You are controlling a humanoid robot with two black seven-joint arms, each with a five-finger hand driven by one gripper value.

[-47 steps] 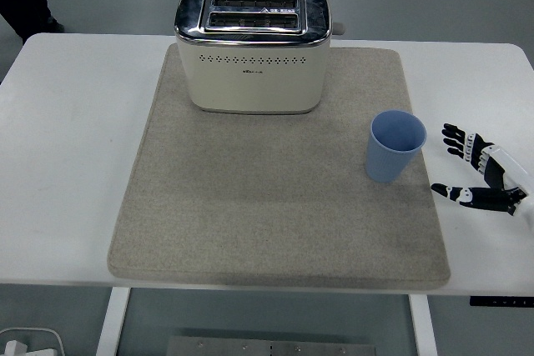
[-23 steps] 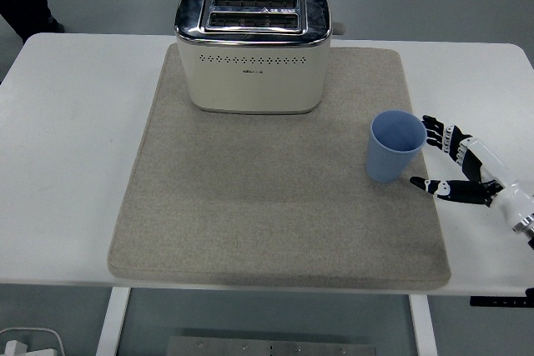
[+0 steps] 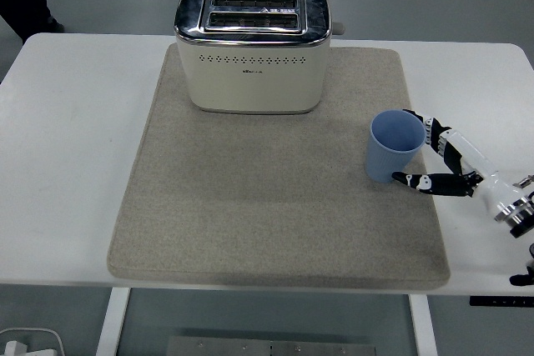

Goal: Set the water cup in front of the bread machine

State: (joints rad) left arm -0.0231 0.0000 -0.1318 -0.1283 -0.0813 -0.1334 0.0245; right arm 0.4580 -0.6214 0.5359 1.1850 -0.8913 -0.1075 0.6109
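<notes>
Water cup first: a light blue, smooth-walled plastic tumbler (image 3: pixel 395 149) stands upright and open-mouthed on the right part of a grey felt mat (image 3: pixel 275 206), which lies on the white table (image 3: pixel 67 164). The cup is well to the right of, and nearer the table's near edge than, the cream two-slot bread machine with a chrome top (image 3: pixel 252 49) at the mat's far end. The stretch of mat directly before the machine's front face is bare, so the cup has to travel left and a little away from the robot.

The right black-and-white hand (image 3: pixel 434 160) reaches in from the right edge with its fingers spread around the cup's right side: the upper fingers (image 3: pixel 421 122) sit by the rim and the thumb (image 3: pixel 413 180) lies low by the base. They look to be at or just touching the wall, but not clamped; nothing is held. The left hand is out of view.

The cup looks empty, so probably very light and easy to tip or push along the mat. Its tapered, glossy wall may slip upward out of a loose pinch, and thin plastic could flex if squeezed hard. The sensible hold is around the middle of the wall, thumb opposite fingers, with moderate pressure, and the cup kept upright.
</notes>
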